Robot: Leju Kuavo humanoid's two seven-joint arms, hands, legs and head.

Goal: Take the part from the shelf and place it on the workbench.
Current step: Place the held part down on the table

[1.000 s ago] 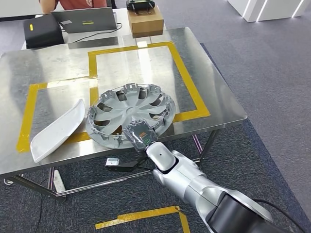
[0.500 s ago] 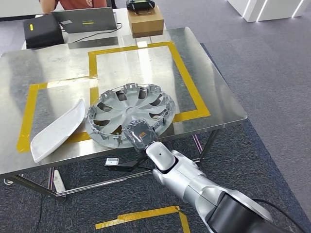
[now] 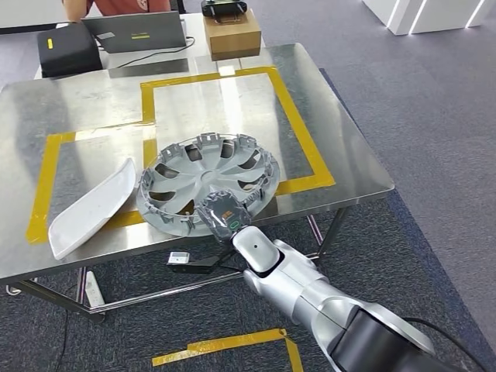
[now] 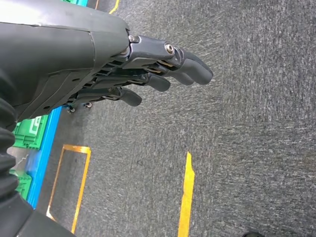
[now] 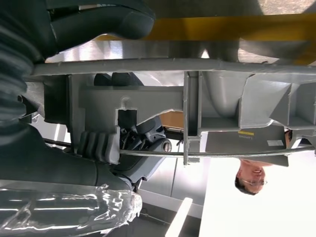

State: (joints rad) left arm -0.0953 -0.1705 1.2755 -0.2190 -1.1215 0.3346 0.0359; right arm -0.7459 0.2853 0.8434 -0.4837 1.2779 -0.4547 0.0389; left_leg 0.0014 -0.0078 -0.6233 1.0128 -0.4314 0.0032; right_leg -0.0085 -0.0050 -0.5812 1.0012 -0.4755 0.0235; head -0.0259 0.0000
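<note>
Silver hubcap [image 3: 208,180], white panel [image 3: 91,208], yellow tape [image 3: 301,132] on steel workbench [image 3: 351,167].

"Lenovo" legible on the laptop lid.

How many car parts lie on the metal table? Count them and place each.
2. The wheel cover lies near the table's front edge, held at its rim by the right hand. The white panel lies beside it, toward the robot's left.

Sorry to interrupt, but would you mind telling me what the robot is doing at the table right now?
The robot's right hand grips the near rim of a silver wheel cover, which lies on the steel workbench beside a white curved panel. The left hand hangs open over the carpet, holding nothing. A person sits behind a laptop at the far side.
</note>
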